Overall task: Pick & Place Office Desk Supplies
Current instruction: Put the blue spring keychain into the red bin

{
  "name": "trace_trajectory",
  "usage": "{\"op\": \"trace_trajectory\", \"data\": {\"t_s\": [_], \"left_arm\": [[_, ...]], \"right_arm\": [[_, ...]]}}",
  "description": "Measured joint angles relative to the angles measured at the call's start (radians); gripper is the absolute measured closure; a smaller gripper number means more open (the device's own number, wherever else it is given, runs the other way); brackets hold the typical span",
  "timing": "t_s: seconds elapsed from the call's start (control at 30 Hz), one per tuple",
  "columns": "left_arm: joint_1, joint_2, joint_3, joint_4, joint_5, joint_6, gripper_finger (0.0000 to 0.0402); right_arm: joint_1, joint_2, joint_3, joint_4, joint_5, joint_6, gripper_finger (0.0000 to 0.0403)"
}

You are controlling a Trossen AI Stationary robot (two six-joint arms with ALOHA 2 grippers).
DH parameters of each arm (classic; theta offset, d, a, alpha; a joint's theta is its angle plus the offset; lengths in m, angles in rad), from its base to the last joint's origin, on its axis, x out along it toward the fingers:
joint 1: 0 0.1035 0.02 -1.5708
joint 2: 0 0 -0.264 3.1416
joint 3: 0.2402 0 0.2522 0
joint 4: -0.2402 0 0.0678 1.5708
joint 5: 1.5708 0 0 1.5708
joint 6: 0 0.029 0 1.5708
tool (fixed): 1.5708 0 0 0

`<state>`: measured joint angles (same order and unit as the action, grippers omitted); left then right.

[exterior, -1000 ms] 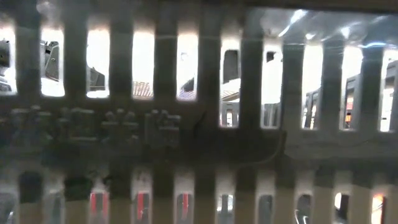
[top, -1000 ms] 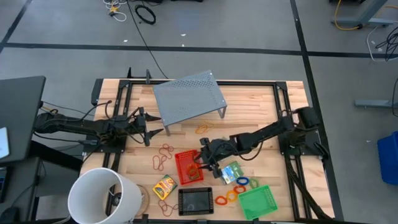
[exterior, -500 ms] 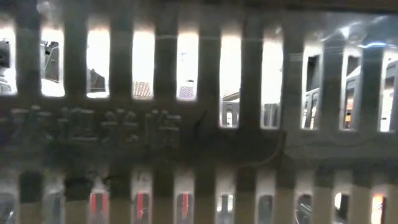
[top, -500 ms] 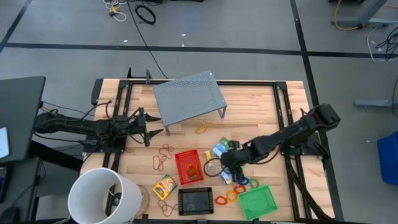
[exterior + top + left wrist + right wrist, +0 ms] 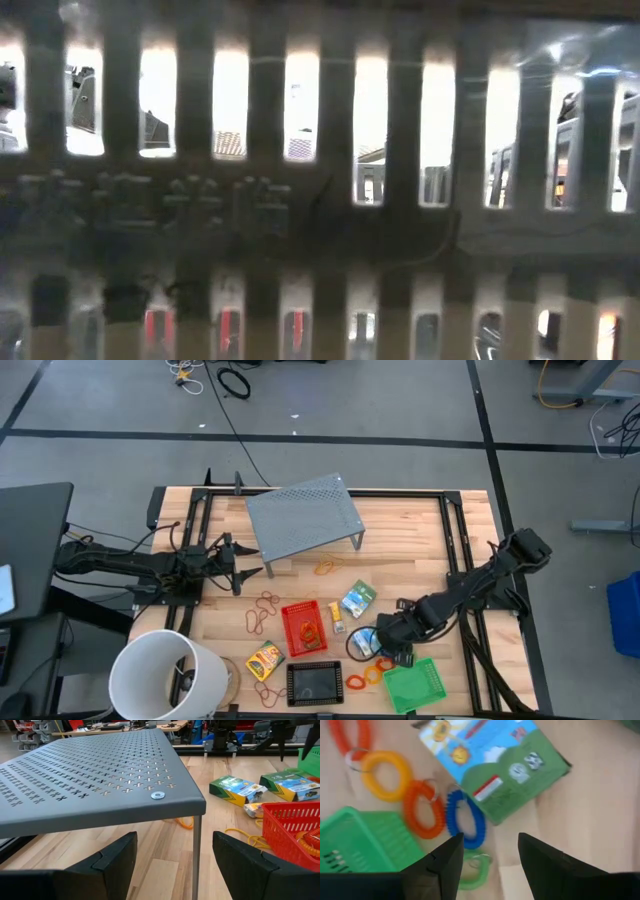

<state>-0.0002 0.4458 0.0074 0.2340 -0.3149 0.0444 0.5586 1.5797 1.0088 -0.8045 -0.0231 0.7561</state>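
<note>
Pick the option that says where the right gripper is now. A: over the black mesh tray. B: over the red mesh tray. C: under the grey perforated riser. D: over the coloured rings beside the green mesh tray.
D: seen from above, the right gripper hangs open over the coloured rings, close beside the green mesh tray, and its wrist view looks down on those rings and that tray's corner.

Blue ring lies touching teal-green packet.
</note>
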Motion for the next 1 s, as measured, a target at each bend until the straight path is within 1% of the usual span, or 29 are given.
{"op": "trace_trajectory", "data": {"t_s": [0.17, 0.33, 0.67, 0.83, 1.0], "left_arm": [[0.000, 0.000, 0.000, 0.000, 0.000, 0.005, 0.0140], [0.000, 0.000, 0.000, -0.003, 0.000, 0.005, 0.0140], [0.000, 0.000, 0.000, -0.009, 0.000, 0.005, 0.0140], [0.000, 0.000, 0.000, -0.017, 0.000, 0.004, 0.0140], [0.000, 0.000, 0.000, -0.018, 0.000, 0.000, 0.0140]], "right_arm": [[0.001, 0.018, -0.002, 0.037, 0.013, 0.023, 0.0208], [0.001, 0.057, -0.003, 0.024, 0.015, 0.014, 0.0208], [0.012, 0.077, -0.004, 0.014, 0.011, 0.041, 0.0208], [0.024, 0.127, -0.004, 0.018, -0.026, 0.041, 0.0208], [0.027, 0.152, -0.004, 0.042, -0.026, 0.036, 0.0208]]}}
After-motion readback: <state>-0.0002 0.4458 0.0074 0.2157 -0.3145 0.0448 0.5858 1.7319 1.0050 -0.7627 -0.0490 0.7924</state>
